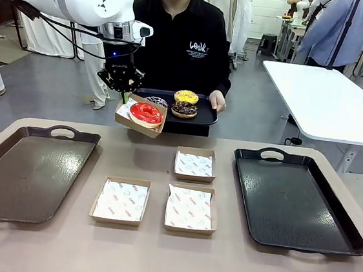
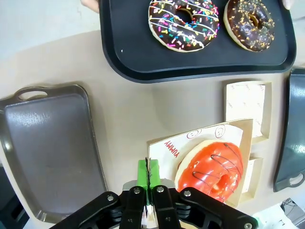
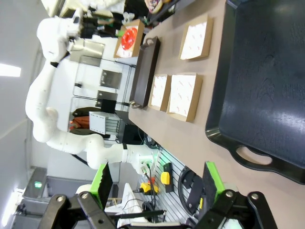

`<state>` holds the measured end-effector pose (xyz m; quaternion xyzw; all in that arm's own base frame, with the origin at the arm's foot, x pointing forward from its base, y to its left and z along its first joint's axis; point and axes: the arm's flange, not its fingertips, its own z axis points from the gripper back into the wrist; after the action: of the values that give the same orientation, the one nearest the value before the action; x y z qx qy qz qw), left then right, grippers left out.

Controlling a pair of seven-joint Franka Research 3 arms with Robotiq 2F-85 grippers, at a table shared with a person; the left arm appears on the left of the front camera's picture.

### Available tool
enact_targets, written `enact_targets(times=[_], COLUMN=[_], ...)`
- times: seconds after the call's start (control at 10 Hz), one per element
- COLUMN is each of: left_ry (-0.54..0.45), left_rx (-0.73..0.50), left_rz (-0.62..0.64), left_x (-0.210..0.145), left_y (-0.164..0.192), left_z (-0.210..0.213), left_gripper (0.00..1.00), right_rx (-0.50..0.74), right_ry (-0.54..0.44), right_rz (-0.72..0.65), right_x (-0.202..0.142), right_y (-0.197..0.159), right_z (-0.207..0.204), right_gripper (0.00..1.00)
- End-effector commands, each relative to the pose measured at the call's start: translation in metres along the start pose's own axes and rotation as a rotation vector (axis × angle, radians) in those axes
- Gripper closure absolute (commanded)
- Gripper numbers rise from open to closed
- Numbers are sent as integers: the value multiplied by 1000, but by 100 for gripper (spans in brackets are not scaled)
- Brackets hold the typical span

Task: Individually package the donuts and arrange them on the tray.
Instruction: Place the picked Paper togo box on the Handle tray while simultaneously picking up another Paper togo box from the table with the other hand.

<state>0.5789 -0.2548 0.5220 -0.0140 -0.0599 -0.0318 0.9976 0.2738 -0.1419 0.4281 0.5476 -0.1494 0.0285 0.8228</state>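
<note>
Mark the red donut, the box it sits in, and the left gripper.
red donut (image 2: 209, 160): left wrist view, on the red icing.
box (image 1: 138, 125): front view, on its near cardboard wall.
left gripper (image 2: 148, 171): left wrist view, between the fingertips, shut on the box's edge.

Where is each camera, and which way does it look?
Front: between the arms, facing the person across the table; left gripper holds the box.
Left wrist: on left arm, looking down at the red donut; shut fingers show.
Right wrist: on right arm, rolled sideways, along the table; open right gripper shows.
All share the boxed red donut.
</note>
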Motion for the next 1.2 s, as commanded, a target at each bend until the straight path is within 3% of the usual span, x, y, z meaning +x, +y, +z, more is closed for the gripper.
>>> enact_targets(times=[0.0, 0.5, 0.8, 1.1], left_ry=[-17, -18, -10, -24], left_rx=[-19, -12, -10, -3], left_rz=[-47, -20, 17, -13], left_x=[-6, -41, -63, -65], left_y=[25, 130, 190, 217], left_z=[12, 25, 8, -10], left_gripper=[99, 99, 99, 99], right_rx=[-80, -397, -533, -624], right_ry=[41, 138, 159, 155], right_rz=[-46, -79, -57, -25], right_x=[43, 146, 175, 178], right_y=[24, 99, 106, 106], right_z=[-17, -110, -189, -241], right_gripper=[0, 0, 0, 0])
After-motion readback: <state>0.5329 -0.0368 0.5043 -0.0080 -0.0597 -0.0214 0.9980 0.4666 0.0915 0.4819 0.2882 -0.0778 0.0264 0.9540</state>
